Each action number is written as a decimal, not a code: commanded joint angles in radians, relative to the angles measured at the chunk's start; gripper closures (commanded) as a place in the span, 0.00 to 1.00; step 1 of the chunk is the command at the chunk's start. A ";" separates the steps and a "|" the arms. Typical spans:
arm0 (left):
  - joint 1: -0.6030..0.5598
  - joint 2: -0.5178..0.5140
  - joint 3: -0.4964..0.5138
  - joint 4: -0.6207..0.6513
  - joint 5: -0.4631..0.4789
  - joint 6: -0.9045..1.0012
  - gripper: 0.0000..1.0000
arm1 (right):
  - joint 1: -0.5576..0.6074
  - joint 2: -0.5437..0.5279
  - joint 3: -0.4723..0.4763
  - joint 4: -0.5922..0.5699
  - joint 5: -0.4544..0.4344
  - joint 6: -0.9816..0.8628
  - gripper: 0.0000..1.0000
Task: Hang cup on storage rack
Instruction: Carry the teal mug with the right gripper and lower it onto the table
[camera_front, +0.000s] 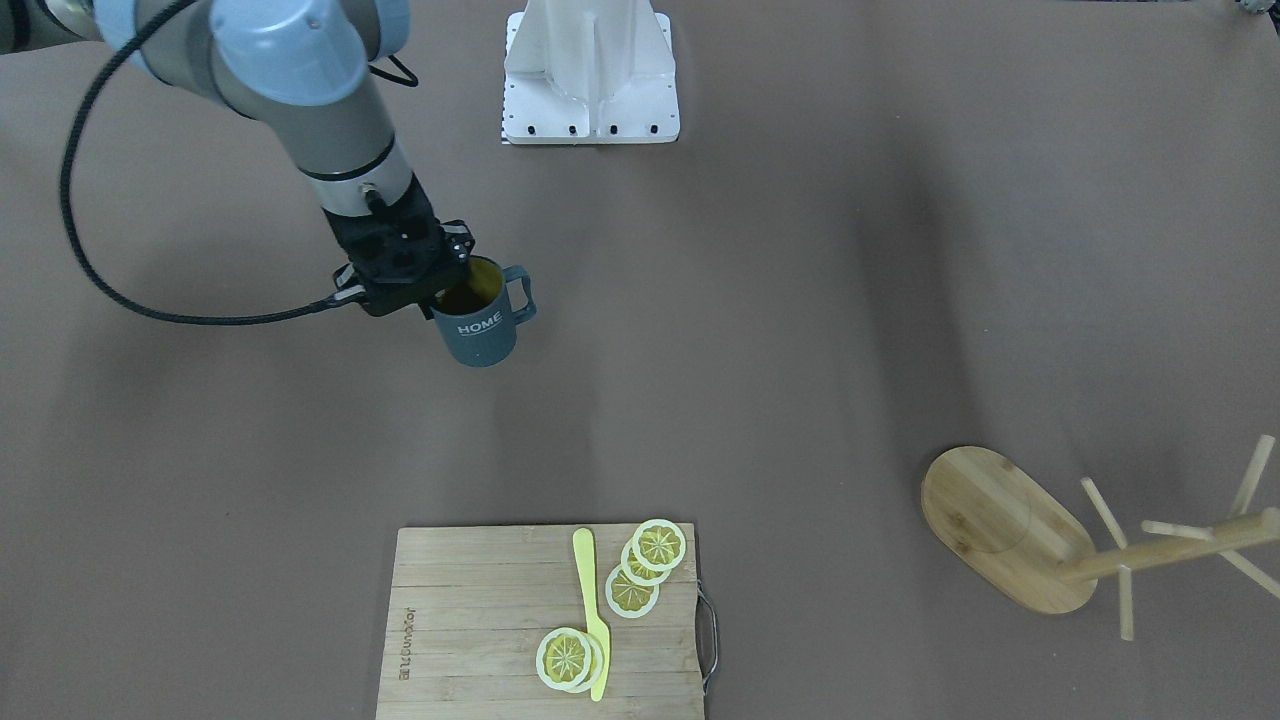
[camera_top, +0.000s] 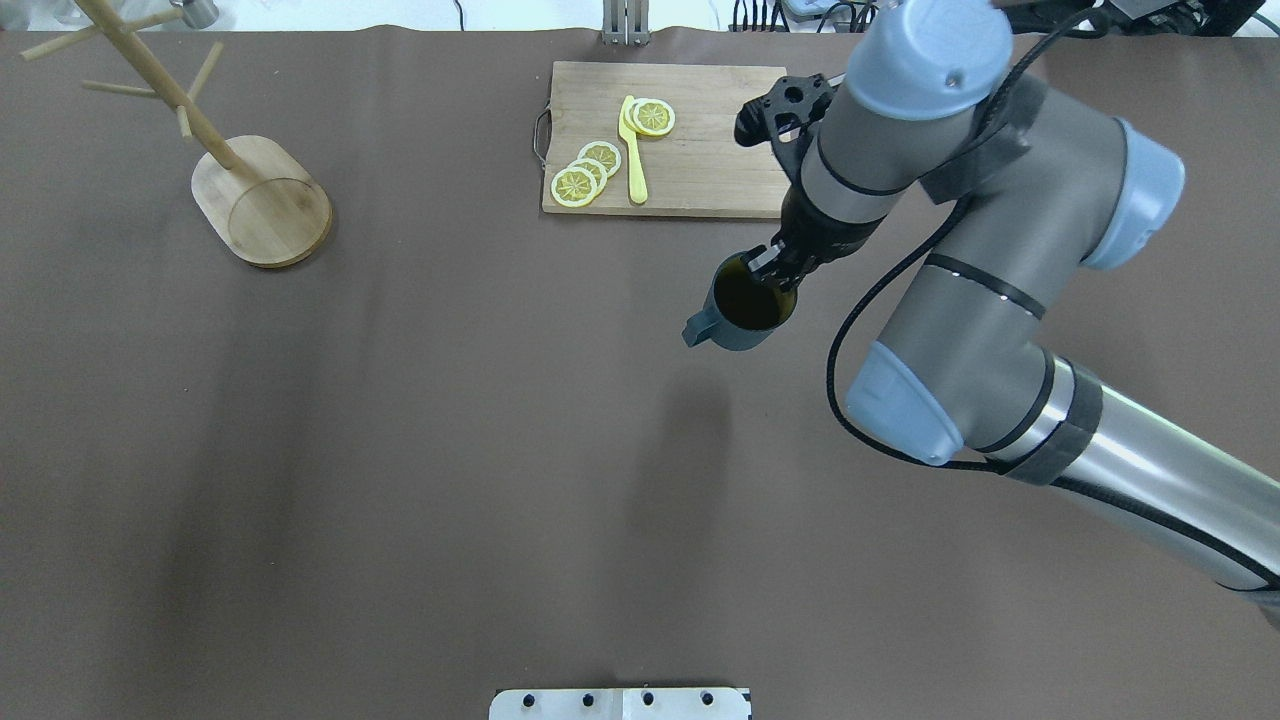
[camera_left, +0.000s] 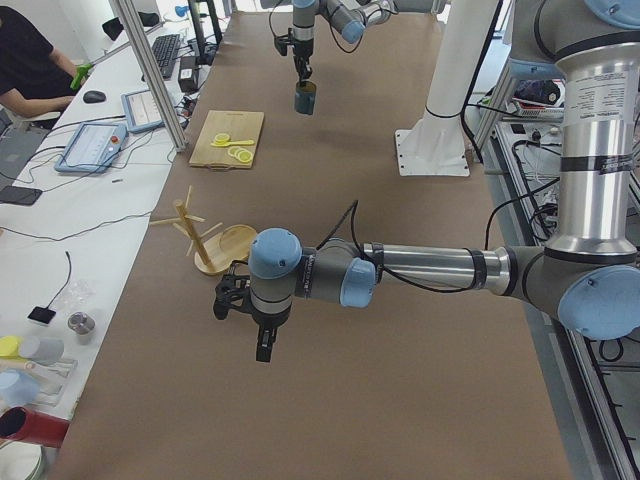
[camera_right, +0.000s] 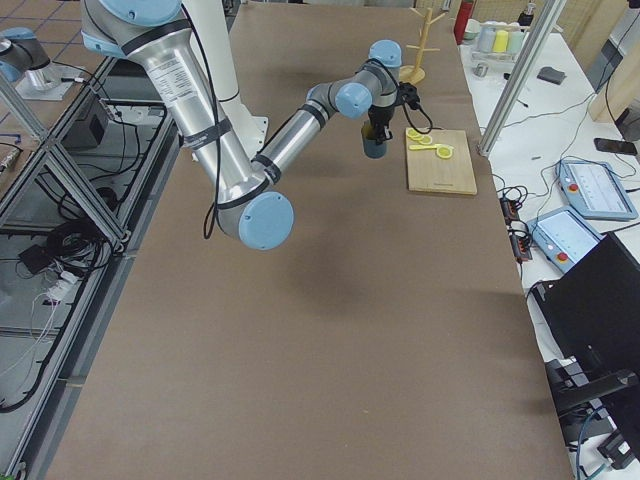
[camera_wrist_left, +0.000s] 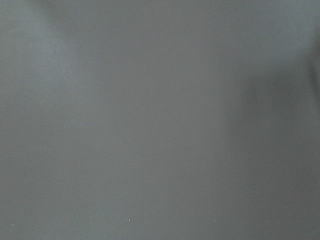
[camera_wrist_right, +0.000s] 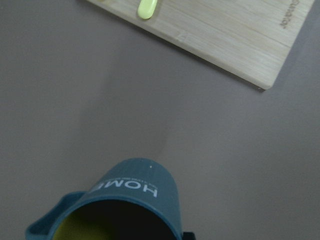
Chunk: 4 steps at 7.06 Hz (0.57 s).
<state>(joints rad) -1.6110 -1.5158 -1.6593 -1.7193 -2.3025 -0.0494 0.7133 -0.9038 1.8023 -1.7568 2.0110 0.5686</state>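
Mug (camera_top: 740, 318): upright, hanging clear of the tabletop (camera_top: 450, 450), right of centre in the overhead view.
Right claw (camera_top: 775, 268): clamped on its rim.
Left claw (camera_left: 262, 345): apart or together, cannot tell.
Mug tree (camera_top: 262, 200): upper left, well apart.
Carry: hold it level, then offer the handle (camera_top: 697, 332) loop to a peg (camera_top: 205, 72).

You see the table (camera_top: 400, 450) from behind and above, and from across; both views share the cutting board (camera_front: 470, 610). Your right wrist camera sits close above the cup (camera_wrist_right: 150, 175).

Soft, even light; the cup (camera_front: 478, 335) casts a faint, blurred shadow.
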 joint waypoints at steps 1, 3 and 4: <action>0.000 -0.001 0.003 0.001 0.000 -0.003 0.01 | -0.067 0.118 -0.149 0.048 -0.032 0.014 1.00; 0.000 -0.001 0.012 0.006 -0.002 -0.004 0.01 | -0.071 0.242 -0.335 0.115 -0.032 0.112 1.00; 0.000 -0.003 0.025 0.000 -0.002 -0.003 0.01 | -0.071 0.241 -0.354 0.152 -0.026 0.164 1.00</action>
<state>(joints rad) -1.6107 -1.5175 -1.6467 -1.7153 -2.3038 -0.0532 0.6446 -0.6858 1.5042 -1.6574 1.9801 0.6621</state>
